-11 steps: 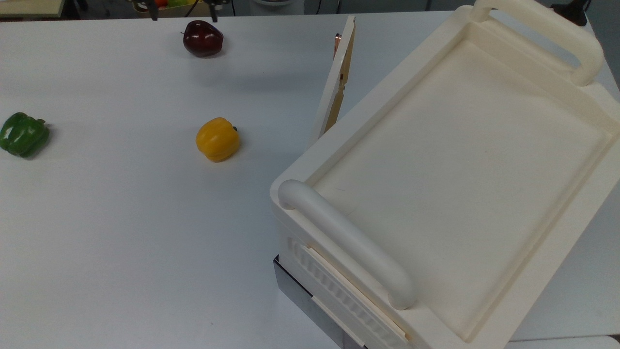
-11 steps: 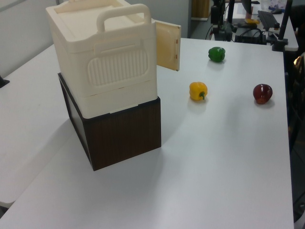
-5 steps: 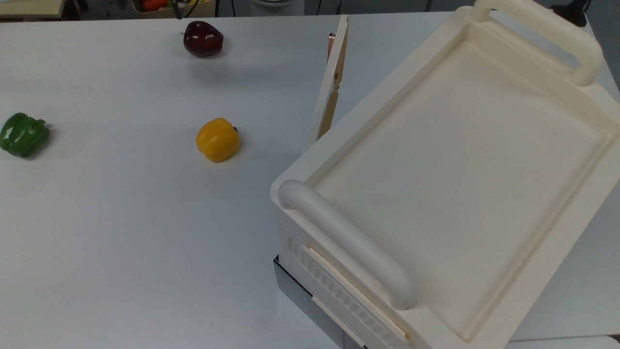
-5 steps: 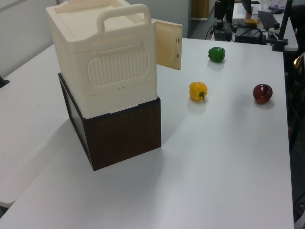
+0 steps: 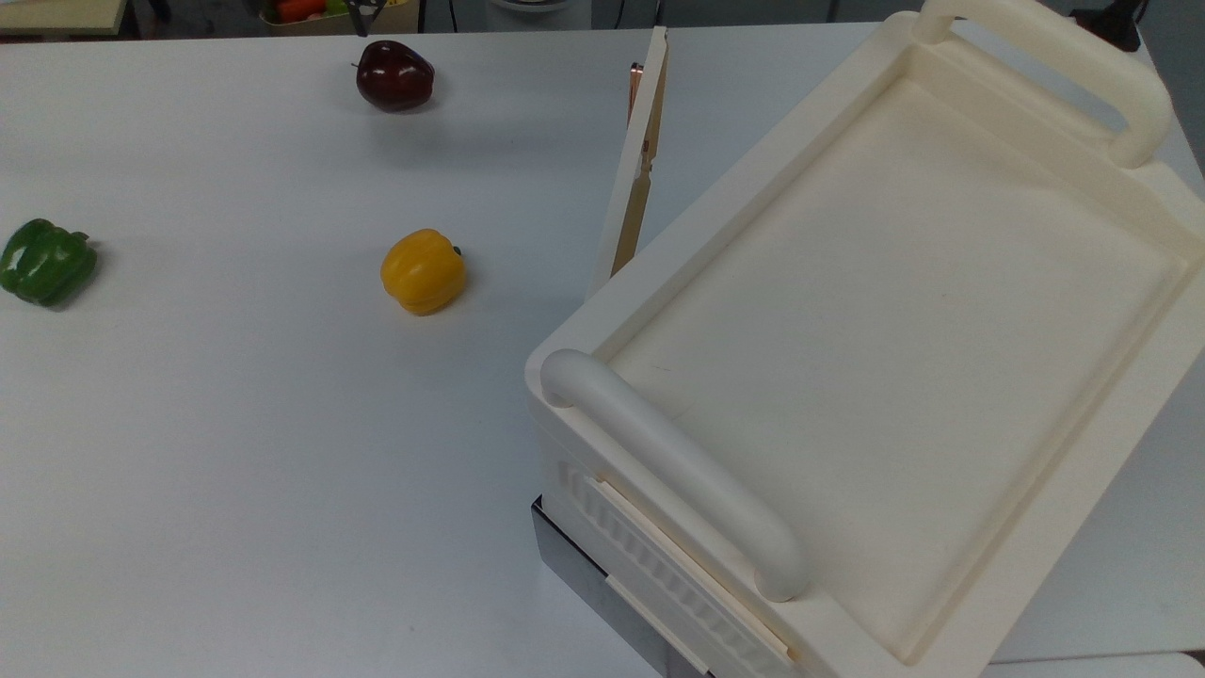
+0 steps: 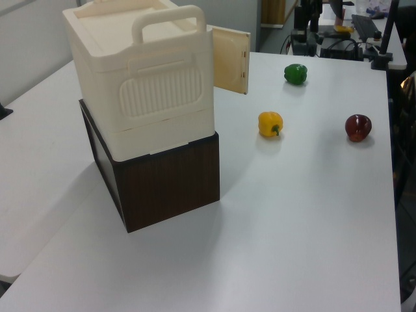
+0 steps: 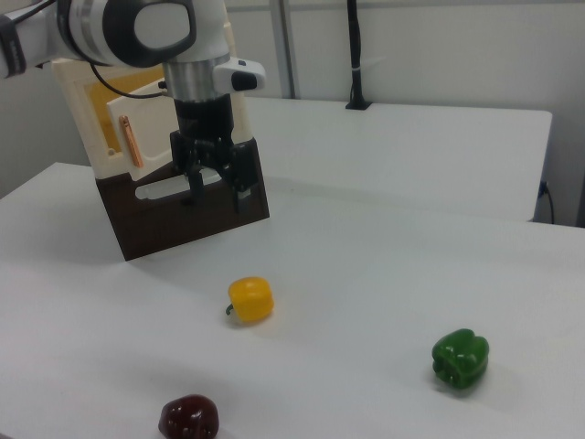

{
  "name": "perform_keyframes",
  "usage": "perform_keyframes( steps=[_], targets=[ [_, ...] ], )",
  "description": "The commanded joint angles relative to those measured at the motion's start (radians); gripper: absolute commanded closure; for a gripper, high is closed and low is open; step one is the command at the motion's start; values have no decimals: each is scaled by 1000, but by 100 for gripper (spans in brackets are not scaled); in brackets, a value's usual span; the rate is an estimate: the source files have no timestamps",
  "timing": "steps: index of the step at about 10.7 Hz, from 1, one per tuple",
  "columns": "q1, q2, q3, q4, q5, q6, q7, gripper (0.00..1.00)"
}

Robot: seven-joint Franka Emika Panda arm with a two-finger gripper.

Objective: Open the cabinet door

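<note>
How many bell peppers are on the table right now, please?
2: a yellow bell pepper mid-table near the cabinet door, and a green bell pepper at the top view's left edge.

I'm seeing two peppers and an apple lying on the white desk: a yellow one mid-desk, a green one nearing the top view's left edge, the dark red apple hugging its far edge.

top view: overhead | left, right views: opposite sides, sharing yellow pepper
</note>
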Motion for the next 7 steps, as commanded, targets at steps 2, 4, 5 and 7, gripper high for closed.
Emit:
perform_keyframes(
  steps=[2,4,5,7],
  targets=[
    [13,-75,-2,-120,3,86,27,0],
    [13,-63,-3,-113,26,100,26,0],
    [20,-57,-3,-113,27,114,27,0],
    [25,-55,-13,-109,30,119,21,0]
  ],
)
